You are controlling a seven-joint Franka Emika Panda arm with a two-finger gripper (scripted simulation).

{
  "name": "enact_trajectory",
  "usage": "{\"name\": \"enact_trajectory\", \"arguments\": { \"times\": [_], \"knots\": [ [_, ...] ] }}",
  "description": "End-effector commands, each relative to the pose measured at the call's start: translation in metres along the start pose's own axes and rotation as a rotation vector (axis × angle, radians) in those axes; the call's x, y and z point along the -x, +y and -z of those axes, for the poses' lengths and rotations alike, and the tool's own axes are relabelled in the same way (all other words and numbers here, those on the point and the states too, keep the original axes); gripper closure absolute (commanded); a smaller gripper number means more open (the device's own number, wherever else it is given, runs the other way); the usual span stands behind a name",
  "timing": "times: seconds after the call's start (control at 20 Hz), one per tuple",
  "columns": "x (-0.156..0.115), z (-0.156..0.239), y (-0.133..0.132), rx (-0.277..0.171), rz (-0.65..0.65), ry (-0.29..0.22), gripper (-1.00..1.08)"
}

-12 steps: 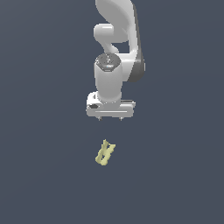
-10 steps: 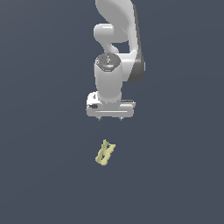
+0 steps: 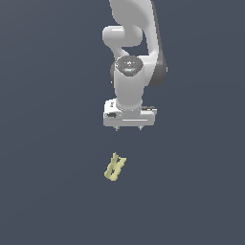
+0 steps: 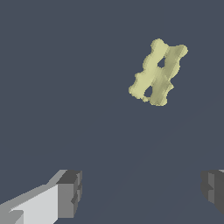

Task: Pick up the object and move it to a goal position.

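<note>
The object (image 3: 115, 167) is a small pale-yellow, clothespin-like piece lying on the dark grey floor, its forked end pointing up in the exterior view. It also shows in the wrist view as the object (image 4: 158, 73), alone on the floor and untouched. My gripper (image 3: 128, 128) hangs from the white arm above and slightly to the exterior view's right of it, well clear of it. The fingers (image 4: 69, 193) stand wide apart with nothing between them, so the gripper is open.
The white arm (image 3: 134, 43) rises from the gripper toward the top of the exterior view. A plain dark grey floor (image 3: 48, 191) surrounds the object, with no other items in view.
</note>
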State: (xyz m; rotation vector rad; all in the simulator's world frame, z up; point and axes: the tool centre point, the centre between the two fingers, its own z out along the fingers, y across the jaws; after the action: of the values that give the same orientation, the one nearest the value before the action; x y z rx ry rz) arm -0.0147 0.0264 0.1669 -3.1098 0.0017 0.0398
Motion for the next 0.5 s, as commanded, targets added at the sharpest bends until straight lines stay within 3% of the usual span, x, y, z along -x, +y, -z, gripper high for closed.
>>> {"name": "enact_trajectory", "arguments": {
  "times": [0.0,0.45],
  "knots": [
    [0.000,0.000,0.001,0.000,-0.002,-0.001,-0.92],
    [-0.020,-0.010,0.009,-0.001,-0.062,0.003,-0.92]
  ]
}}
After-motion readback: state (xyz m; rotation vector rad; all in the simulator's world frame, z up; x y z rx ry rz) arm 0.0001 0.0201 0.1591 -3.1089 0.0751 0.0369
